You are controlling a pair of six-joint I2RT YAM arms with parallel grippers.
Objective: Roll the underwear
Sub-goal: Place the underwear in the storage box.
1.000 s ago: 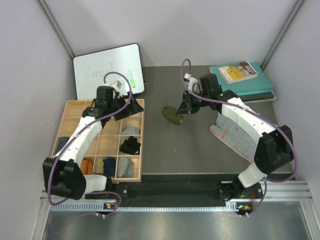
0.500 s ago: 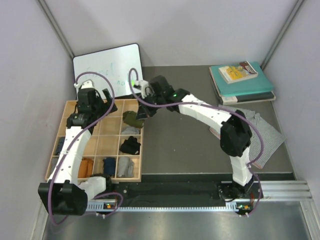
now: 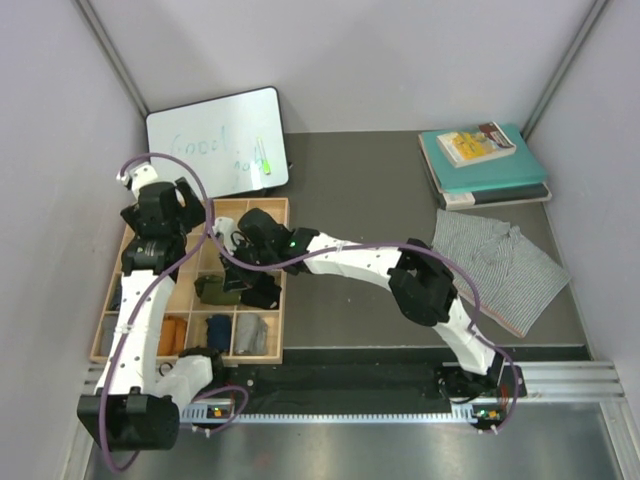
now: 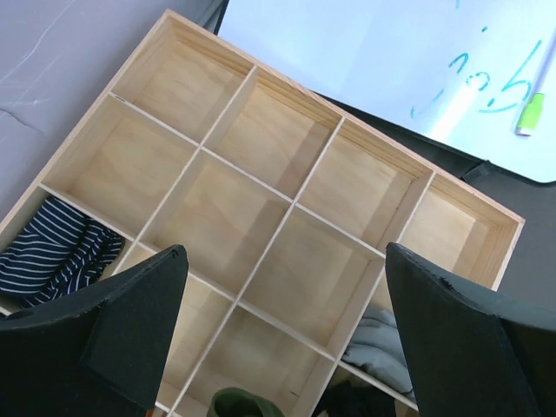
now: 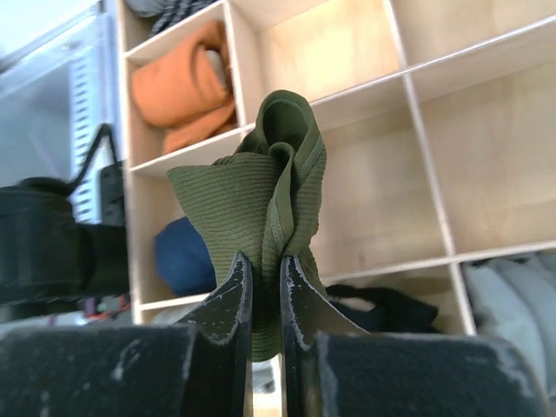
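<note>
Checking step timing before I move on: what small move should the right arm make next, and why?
Probably lower it and release. The right jaws are shut on the olive roll, which hangs just over the dividers of the wooden tray, with a bare compartment close by.

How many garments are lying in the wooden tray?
7: navy striped at left edge; grey, orange, blue, grey along near row; black, light grey in right column. Olive one is held in the right tool; the arm may hide more.

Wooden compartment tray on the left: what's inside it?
An orange roll, dark blue roll, black cloth, navy-striped roll, pale grey cloth. The right gripper holds an olive green roll over the tray; its arm covers some compartments.
</note>
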